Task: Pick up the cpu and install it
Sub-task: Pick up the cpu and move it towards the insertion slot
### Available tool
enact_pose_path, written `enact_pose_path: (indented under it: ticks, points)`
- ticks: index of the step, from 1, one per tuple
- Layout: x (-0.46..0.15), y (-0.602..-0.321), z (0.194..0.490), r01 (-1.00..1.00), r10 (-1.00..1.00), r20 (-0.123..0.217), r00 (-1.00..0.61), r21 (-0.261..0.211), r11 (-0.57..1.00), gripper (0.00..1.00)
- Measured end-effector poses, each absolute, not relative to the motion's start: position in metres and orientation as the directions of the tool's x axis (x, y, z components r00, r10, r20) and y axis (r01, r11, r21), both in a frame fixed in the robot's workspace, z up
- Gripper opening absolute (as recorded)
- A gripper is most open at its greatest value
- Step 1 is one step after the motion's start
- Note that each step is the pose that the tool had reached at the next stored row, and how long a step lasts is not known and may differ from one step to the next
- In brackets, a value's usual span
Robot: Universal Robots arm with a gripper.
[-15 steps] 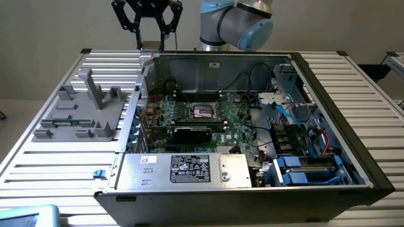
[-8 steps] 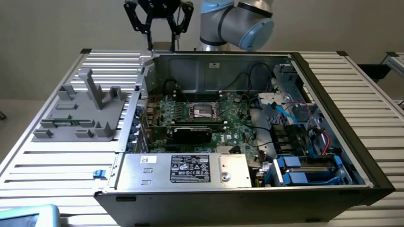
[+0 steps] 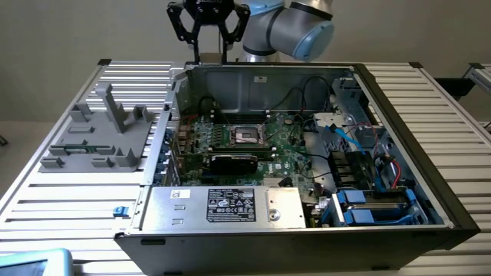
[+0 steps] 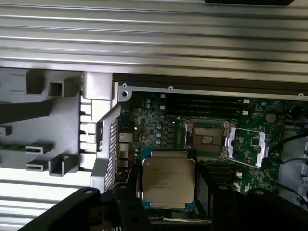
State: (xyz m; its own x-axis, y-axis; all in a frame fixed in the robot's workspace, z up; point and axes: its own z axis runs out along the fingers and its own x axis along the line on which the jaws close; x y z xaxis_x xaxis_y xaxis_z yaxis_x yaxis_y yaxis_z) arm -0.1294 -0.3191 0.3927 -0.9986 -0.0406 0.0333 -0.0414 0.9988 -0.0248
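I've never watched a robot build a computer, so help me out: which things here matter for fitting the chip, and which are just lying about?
In the job: silvery square cpu chip, gripped in the black tool; dark metal-framed socket on the green motherboard.
Lying about: grey plastic tray with upright posts; silver power supply box; blue drive brackets.

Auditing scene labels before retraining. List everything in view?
cpu: one, silvery-beige, held above motherboard
socket: one, dark, empty, on motherboard
motherboard: one, green, inside case
case: one, black, open, on table
power supply: one, silver, case's near edge
caddies: two, blue, case's near corner
tray: one, grey, exterior view's left of case
table: one, pale, slatted, under everything
arm: one, grey-blue, behind case
hand: one, black, above case's far wall, gripping cpu
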Motion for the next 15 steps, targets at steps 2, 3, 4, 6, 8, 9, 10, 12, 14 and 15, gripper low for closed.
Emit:
enact_pose_path:
  ticks: [2, 3, 4, 6, 8, 9, 10, 12, 14, 15]
  points:
    - [-0.122, -0.319, 0.392, -0.041, -0.04, 0.033, -0.999, -0.025, 0.999, 0.56]
    - [-0.118, -0.319, 0.391, -0.041, -0.04, 0.033, -0.999, -0.025, 0.999, 0.56]
    - [-0.114, -0.319, 0.39, -0.041, -0.041, 0.033, -0.999, -0.025, 0.999, 0.56]
    - [-0.107, -0.319, 0.389, -0.041, -0.041, 0.033, -0.999, -0.025, 0.999, 0.56]
    - [-0.101, -0.319, 0.388, -0.041, -0.041, 0.033, -0.999, -0.024, 0.999, 0.56]
    - [-0.097, -0.319, 0.387, -0.041, -0.041, 0.033, -0.999, -0.024, 0.999, 0.56]
    - [-0.094, -0.319, 0.387, -0.041, -0.04, 0.032, -0.999, -0.023, 0.999, 0.56]
    - [-0.088, -0.319, 0.385, -0.041, -0.04, 0.032, -0.999, -0.022, 0.999, 0.56]
    - [-0.082, -0.319, 0.384, -0.041, -0.04, 0.032, -0.999, -0.02, 0.999, 0.56]
    - [-0.079, -0.319, 0.383, -0.04, -0.04, 0.032, -0.999, -0.019, 0.999, 0.56]
